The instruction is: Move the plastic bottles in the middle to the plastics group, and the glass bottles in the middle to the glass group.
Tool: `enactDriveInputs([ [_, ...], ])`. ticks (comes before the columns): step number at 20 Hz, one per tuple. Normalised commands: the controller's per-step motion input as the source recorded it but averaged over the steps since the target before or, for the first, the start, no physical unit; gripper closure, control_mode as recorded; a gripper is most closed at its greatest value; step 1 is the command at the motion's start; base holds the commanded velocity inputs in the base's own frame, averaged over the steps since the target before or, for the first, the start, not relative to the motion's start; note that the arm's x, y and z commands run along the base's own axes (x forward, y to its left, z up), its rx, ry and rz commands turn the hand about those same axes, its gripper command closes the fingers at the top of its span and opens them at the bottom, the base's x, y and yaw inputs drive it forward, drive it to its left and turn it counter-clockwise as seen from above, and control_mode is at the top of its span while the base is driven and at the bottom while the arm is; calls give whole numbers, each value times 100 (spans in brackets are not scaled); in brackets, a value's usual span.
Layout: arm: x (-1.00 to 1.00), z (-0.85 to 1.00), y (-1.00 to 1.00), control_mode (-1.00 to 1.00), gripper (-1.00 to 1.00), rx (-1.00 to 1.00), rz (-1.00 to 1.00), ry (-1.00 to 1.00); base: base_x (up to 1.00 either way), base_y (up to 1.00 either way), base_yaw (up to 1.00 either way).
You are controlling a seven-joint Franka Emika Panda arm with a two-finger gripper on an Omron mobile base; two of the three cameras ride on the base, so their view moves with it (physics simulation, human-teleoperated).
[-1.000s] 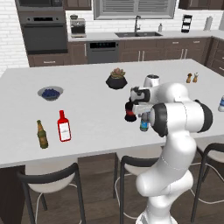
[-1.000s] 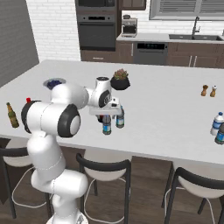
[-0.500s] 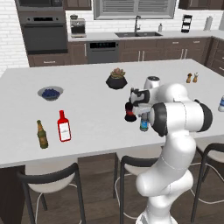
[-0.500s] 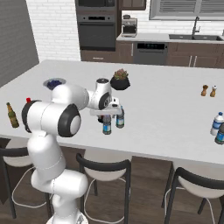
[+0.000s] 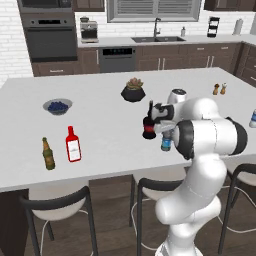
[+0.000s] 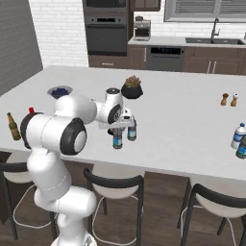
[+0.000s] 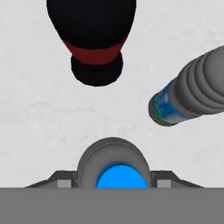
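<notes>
The gripper (image 7: 114,186) is positioned directly above one water bottle (image 7: 114,168) in the middle of the island (image 5: 105,145), toward its front edge; in the hand view the bottle's blue cap is seen end-on between the two fingers, which stand on either side of the bottle's shoulder. Compared with the frames of a second ago, the arm has moved a little lower and the bottle between the fingers has shifted slightly; what has also changed is the jaw gap, which has narrowed from fully apart to roughly half. The jaws are therefore partly closed around the bottle, but whether they are already clamped on it cannot be told from the pictures. This is judged to be the grasp step for the first plastic bottle. The second water bottle (image 7: 192,89) stands just beside it, and the black bottle (image 7: 92,39) stands near both. None has yet been moved to its group. The plastics group (image 6: 237,136) is located at the island's right edge, well apart. The beer bottle (image 5: 48,154) and the red bottle (image 5: 73,145) stand near the left front corner.
</notes>
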Motion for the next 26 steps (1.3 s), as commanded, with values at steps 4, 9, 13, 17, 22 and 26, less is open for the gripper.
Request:
enactDriveInputs([
  [4,-48,46,-35,-100,100,0,0,8,0,0,0],
  [9,-59,37,-65,-100,100,0,0,0,0,0,0],
  [13,-46,16,-92,-100,100,0,0,0,0,0,0],
  [17,-37,5,-100,-100,100,0,0,-2,0,0,0],
  [22,-18,1,-99,-100,100,0,-11,0,0,0,0],
  [26,0,1,-94,-100,100,0,-35,0,0,0,0],
])
